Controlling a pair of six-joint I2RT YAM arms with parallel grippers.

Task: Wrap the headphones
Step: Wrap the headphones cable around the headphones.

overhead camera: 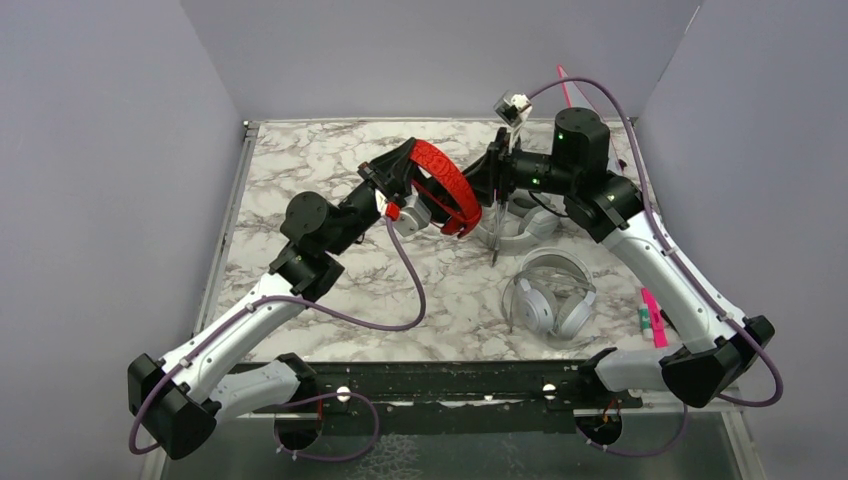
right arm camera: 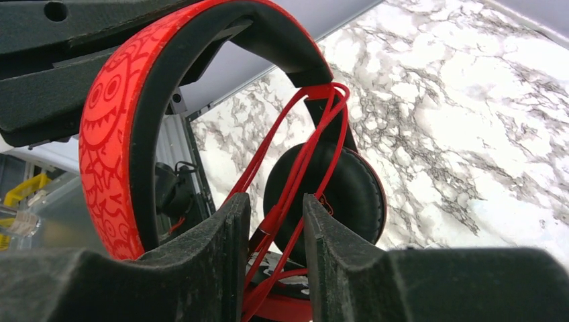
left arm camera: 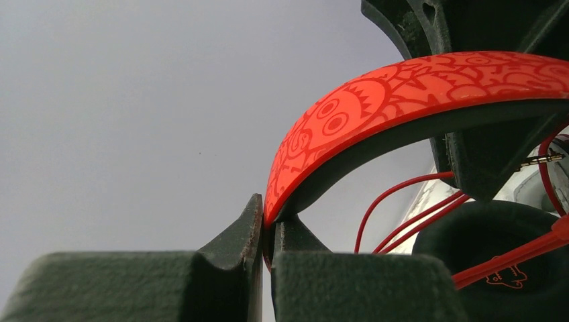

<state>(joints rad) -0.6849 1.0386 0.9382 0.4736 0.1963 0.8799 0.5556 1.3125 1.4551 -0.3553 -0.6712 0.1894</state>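
The red-and-black headphones [overhead camera: 445, 185] hang above the marble table, between my two arms. My left gripper [left arm camera: 268, 221] is shut on the end of their patterned red headband [left arm camera: 416, 87]. Loops of the red cable [right arm camera: 295, 168] run from the band down past a black ear cup [right arm camera: 349, 194]. My right gripper [right arm camera: 275, 208] is open, its jaws standing apart on either side of the cable strands without pinching them. A light grey headset [overhead camera: 550, 290] lies on the table at the right. A white-silver headset [overhead camera: 520, 228] lies partly hidden under my right arm.
A pink marker [overhead camera: 655, 315] lies near the table's right edge, beside my right arm. Grey walls close in the table [overhead camera: 300, 180] on three sides. Purple arm cables loop over the near part of the marble.
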